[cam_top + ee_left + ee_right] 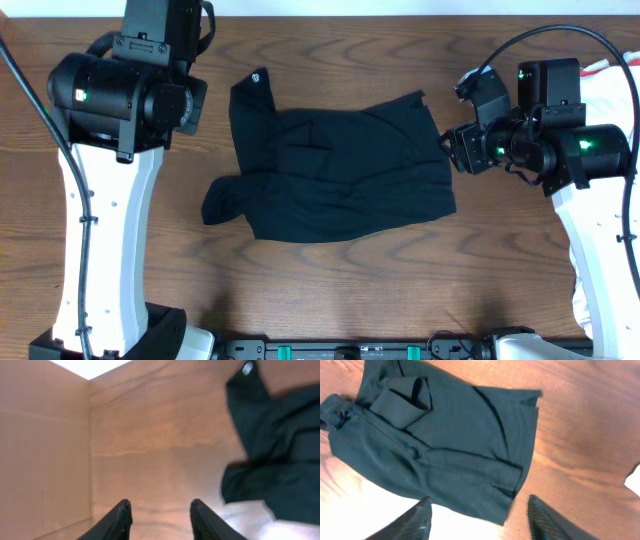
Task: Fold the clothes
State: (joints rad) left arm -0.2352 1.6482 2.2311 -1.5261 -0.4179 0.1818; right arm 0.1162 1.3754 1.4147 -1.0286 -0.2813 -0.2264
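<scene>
the soft black collared fabric shirt (340, 175) lies loosely folded mid-way along the brown wooden worktop (330, 290), nearer its far edge. light and limp, it will likely sag; pinch its hem corners. the left gripper (160, 510) and right gripper (480, 505) stand parted, holding nothing.

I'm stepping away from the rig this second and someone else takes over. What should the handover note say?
Black soft-fabric collared shirt: lies mid-table on the brown wooden table, folded roughly into a rectangle, with one sleeve sticking out at the lower left.
Left gripper: open, empty, over bare wood beside the shirt.
Right gripper: open, empty, at the shirt's right edge.
Done: first folds, it seems.
Left: tuck the sleeve in and finish the fold.
The heap of white cloth at far right is not part of the job.
</scene>
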